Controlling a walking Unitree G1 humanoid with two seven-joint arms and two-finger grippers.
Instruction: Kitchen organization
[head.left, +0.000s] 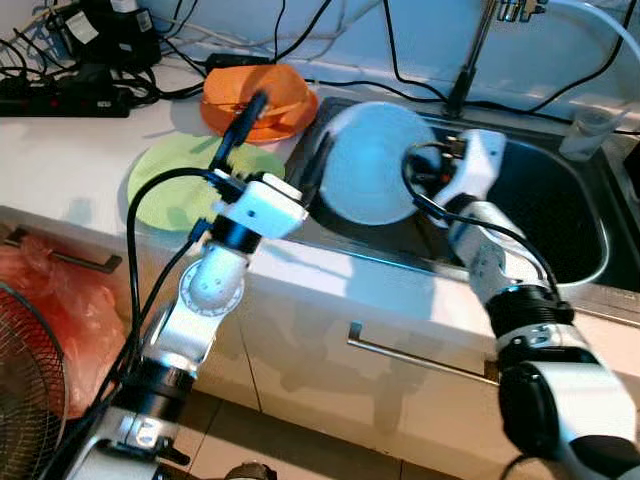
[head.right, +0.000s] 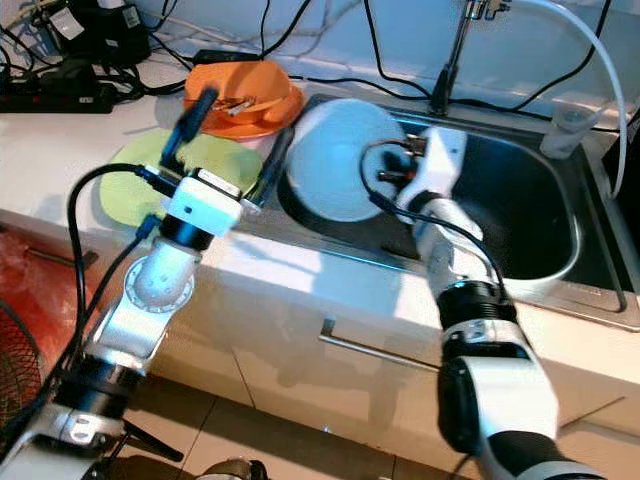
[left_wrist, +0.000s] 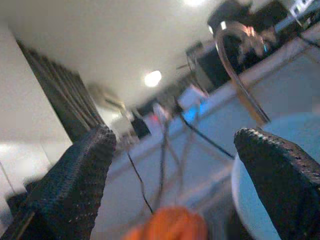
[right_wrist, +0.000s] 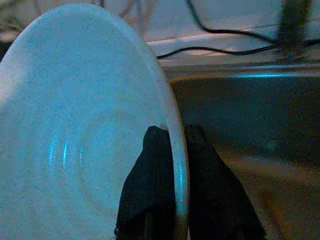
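- your right gripper (right_wrist: 172, 200) is clamped on the rim of the pale blue plate (head.left: 372, 163); in the right wrist view one black finger (right_wrist: 145, 190) lies on the plate's inner face and the other on its back, with the rim pinched between them.
- the plate stands nearly on edge over the left end of the steel sink (head.left: 590, 240), tilted, its face turned toward your head camera.
- your left gripper (head.left: 275, 145) sits at 9 o'clock of the plate with its fingers spread wide and nothing between them. one finger (head.left: 240, 125) points up over the orange dish; the other lies just beside the plate's left edge. you cannot tell from the views whether it touches the plate.
- the orange dish (head.left: 262, 100) rests on the white counter (head.left: 70, 160) at 10 o'clock of the plate, with small items inside that are too small to identify.
- a light green plate (head.left: 175, 180) lies flat on the counter, at 6 o'clock of the orange dish and touching or slightly under it.
- a faucet (head.left: 470, 60) rises at 12 o'clock of the sink.
- black cables (head.left: 60, 70) and a power strip sit at the counter's far left.
- a clear cup (head.left: 588, 135) stands at 2 o'clock of the sink.
- a drawer handle (head.left: 420, 355) runs across the cabinet front below.
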